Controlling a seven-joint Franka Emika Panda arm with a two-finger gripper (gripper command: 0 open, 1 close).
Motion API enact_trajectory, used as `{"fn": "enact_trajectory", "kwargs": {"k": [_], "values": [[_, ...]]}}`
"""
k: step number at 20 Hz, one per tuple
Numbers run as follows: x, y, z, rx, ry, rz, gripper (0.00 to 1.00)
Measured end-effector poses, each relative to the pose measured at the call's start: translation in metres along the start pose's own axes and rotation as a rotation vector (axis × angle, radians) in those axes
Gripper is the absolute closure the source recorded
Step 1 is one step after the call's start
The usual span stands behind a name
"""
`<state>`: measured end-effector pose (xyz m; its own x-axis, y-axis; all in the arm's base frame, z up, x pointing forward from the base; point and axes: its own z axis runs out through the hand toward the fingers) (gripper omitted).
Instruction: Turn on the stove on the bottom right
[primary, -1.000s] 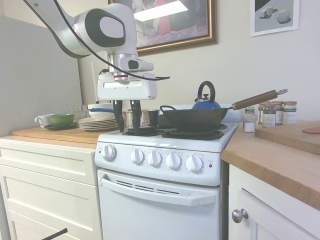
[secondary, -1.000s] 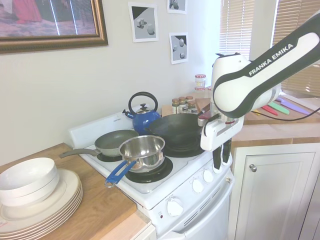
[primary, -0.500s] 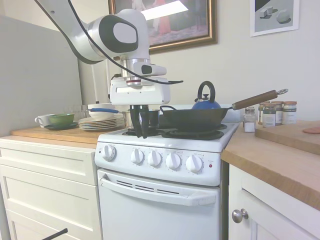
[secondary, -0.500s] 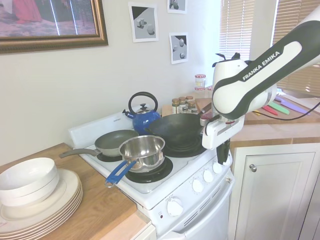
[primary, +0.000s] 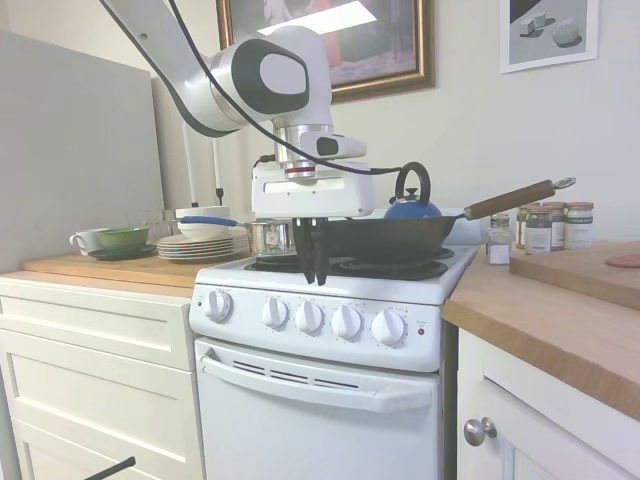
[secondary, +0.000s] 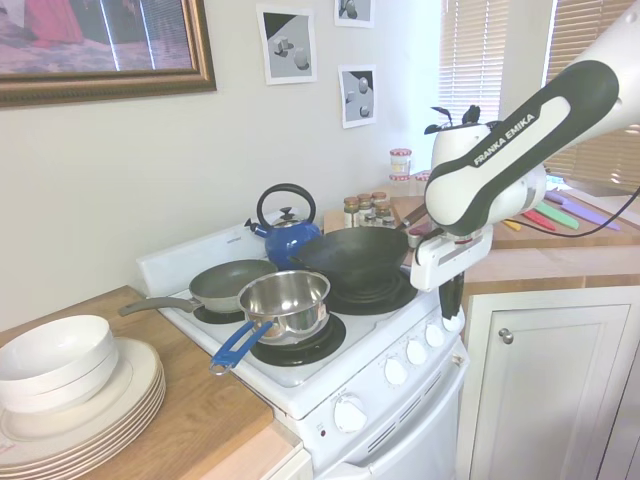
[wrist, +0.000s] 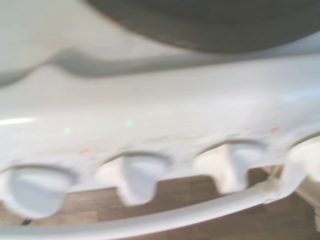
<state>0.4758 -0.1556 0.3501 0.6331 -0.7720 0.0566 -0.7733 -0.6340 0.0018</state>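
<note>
Kitchen stove (primary: 320, 340) has five near-identical knobs (primary: 388, 327), so the gripper (primary: 314, 272), fingers seemingly pressed together and empty, could turn the wrong one.

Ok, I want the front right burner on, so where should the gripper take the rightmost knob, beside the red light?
Probably by the raised ridge across the rightmost knob, pinched from both sides. Come straight in from the front: the knob juts out of the stove's front panel, toward the room, standing apart from its neighbour.
</note>
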Motion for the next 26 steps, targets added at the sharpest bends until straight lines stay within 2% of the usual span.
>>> {"fn": "enact_trajectory", "kwargs": {"k": [12,19,26], "values": [[0.048,0.026,0.032,-0.029,0.0,0.027,1.0],[0.062,0.04,0.042,-0.023,-0.007,0.04,1.0],[0.072,0.037,0.057,-0.026,-0.019,0.034,1.0]]}}
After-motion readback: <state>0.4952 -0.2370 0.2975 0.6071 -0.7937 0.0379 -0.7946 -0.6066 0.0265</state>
